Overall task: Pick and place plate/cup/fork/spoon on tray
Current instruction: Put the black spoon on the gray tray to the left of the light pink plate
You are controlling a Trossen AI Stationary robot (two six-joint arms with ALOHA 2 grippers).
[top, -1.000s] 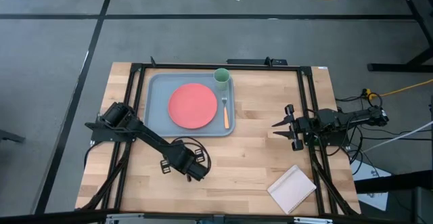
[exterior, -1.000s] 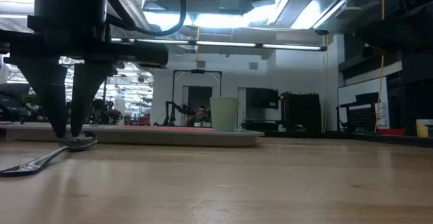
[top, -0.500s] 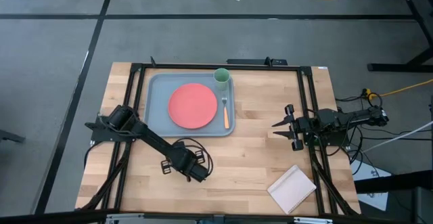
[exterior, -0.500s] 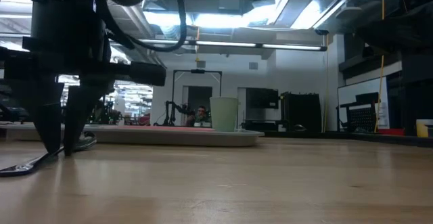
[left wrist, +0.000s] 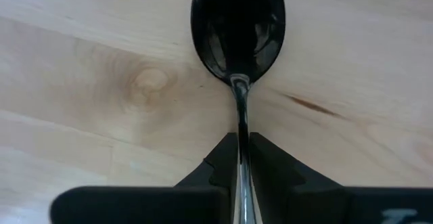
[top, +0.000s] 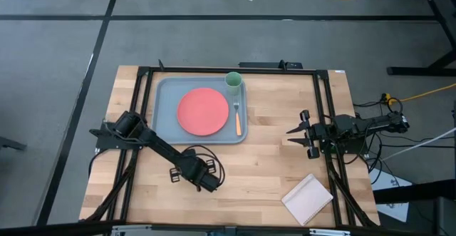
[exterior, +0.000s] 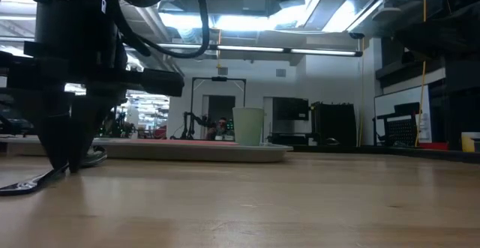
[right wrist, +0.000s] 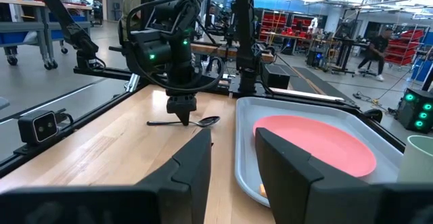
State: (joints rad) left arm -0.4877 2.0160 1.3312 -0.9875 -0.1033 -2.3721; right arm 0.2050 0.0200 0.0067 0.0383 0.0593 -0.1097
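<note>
The dark spoon lies on the wooden table near its front, left of centre, with its bowl [left wrist: 237, 28] toward the tray. It also shows in the right wrist view [right wrist: 199, 122]. My left gripper [top: 204, 180] stands over it, pointing down and shut on its handle. The coral plate [top: 203, 111], the pale green cup [top: 233, 81] and the orange-handled fork [top: 237, 119] rest in the grey-blue tray [top: 165, 86] at the far middle. My right gripper [top: 303, 132] waits open and empty at the table's right side. My left gripper pinches the spoon's thin handle [left wrist: 241, 126] between its two fingers, a short way behind the bowl. The fingers [exterior: 69, 162] come from above, pointing down, one on each side of the handle. The spoon lies on the table, its handle end [exterior: 22, 184] on the wood.
A tan notepad [top: 308, 198] lies at the near right corner. Black frame rails run along the table's left and right edges [top: 324, 122]. Bare wood lies between the tray and the near edge.
My left gripper has come down a little onto the spoon and shifted slightly along it from the bowl toward the handle. Its fingers have drawn together on the handle. The spoon has stayed on the table.
</note>
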